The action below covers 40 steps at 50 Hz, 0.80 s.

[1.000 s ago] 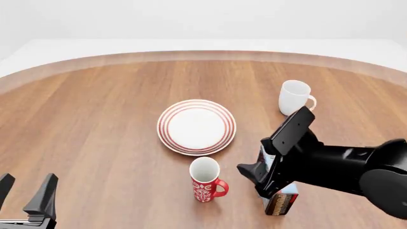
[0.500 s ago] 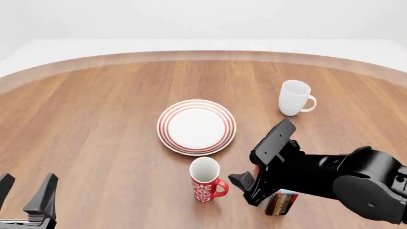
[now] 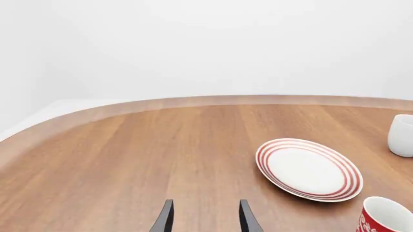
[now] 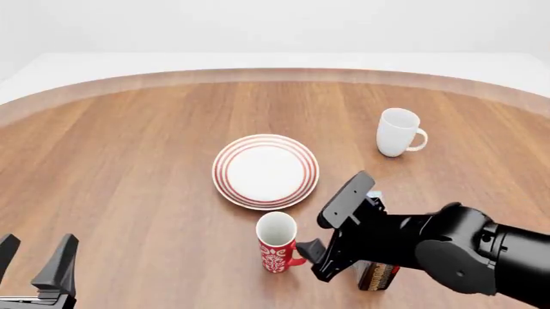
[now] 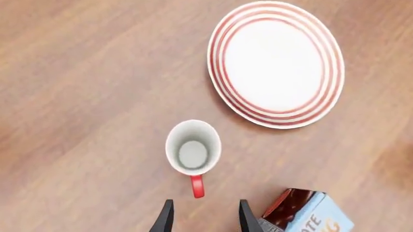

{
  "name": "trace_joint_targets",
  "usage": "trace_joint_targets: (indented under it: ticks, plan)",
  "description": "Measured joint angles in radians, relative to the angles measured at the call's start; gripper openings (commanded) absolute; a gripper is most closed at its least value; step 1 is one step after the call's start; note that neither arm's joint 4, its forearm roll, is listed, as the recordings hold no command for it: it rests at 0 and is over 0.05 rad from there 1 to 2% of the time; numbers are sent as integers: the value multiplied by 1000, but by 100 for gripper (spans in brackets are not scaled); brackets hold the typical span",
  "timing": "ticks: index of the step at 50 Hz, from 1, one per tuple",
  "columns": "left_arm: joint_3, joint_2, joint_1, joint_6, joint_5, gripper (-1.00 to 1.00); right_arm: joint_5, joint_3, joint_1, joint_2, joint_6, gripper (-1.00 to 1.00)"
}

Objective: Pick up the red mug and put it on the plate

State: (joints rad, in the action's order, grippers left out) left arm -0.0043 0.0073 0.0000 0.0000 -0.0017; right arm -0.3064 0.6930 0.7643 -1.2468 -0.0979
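The red mug (image 4: 277, 243) stands upright on the wooden table, its handle toward the right arm, just in front of the plate (image 4: 225, 168). My right gripper (image 4: 311, 255) is low beside the mug's handle. In the right wrist view the mug (image 5: 193, 153) sits just ahead of the open right gripper (image 5: 203, 221), its handle pointing into the gap between the fingers, apart from them. The plate (image 5: 218, 50) lies beyond, bare. My left gripper (image 4: 35, 259) rests open at the near left, holding nothing. The left wrist view shows the left gripper (image 3: 205, 220), the plate (image 3: 268, 154) and the mug's rim (image 3: 386, 218).
A plain white mug (image 4: 397, 132) stands at the back right, also seen as the white mug (image 3: 401, 135). A brown and blue carton (image 4: 378, 273) stands under my right arm, close to the red mug; the carton (image 5: 303, 212) is beside the right fingers.
My right arm has swung left and lower, bringing its gripper from above the carton to beside the red mug's handle. The left arm, mugs and plate have not moved.
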Motion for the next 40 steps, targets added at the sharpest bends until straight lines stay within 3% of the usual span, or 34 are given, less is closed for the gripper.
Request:
trace_joint_targets:
  ticks: [40]
  plan:
    - [0, 0, 0, 0, 0, 100, 173, -72, 37, -163, 73, 100]
